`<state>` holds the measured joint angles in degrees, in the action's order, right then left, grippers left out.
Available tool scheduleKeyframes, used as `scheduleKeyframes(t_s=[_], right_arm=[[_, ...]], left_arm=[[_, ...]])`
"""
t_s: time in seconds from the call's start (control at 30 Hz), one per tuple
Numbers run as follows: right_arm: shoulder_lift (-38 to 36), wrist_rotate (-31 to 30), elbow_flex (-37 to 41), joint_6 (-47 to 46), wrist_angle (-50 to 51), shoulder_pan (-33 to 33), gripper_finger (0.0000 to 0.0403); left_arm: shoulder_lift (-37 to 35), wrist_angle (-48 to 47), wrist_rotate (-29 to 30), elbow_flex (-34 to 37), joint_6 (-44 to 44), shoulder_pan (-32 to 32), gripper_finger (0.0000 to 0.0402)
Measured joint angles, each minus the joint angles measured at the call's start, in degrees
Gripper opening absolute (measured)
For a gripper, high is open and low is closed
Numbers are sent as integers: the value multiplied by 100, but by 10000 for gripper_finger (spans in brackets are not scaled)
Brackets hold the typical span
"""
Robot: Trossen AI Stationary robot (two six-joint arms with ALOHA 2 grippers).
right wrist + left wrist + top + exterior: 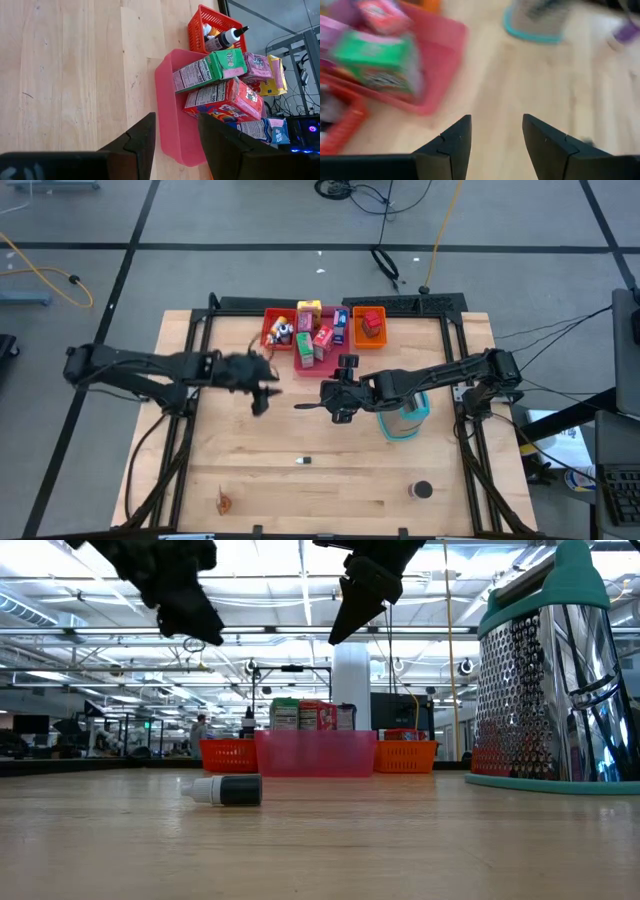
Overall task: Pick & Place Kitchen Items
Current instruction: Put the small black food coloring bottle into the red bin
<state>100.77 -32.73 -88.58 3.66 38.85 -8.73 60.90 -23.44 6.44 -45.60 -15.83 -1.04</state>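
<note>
Left gripper [262,393] raised over bare wood just in front of the trays, fingers [451,145] parted with nothing between them; badly blurred in the high view and cut off at the top of the low view. Right gripper [343,392] raised near the table's middle, beside the teal-and-white grater [405,417], fingers [142,140] likewise apart and empty, tips alone visible low down. At the far edge, food boxes [318,340] crowded in the pink tray [167,105]: green, red, purple, yellow and blue, some overlapping and partly hidden. Tiny bottles [225,39] in the red tray [276,327], half buried. Red block [371,325] in the orange tray [369,313]. Small bottle [223,790] lying on its side on open wood toward the near side. Dark round can [421,491] near the front right corner. Small brownish thing [224,502] at the front left, too small to identify.
</note>
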Motion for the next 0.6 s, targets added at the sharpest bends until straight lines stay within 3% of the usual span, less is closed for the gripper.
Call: scheduleKeyframes(t_s=[0.33, 0.6], right_arm=[[0, 0, 0, -1, -3, 0, 139], [0, 0, 1, -2, -35, 0, 139]], left_arm=[[712, 620, 859, 2, -424, 2039, 175], [1825, 1715, 1067, 0, -481, 2804, 175]])
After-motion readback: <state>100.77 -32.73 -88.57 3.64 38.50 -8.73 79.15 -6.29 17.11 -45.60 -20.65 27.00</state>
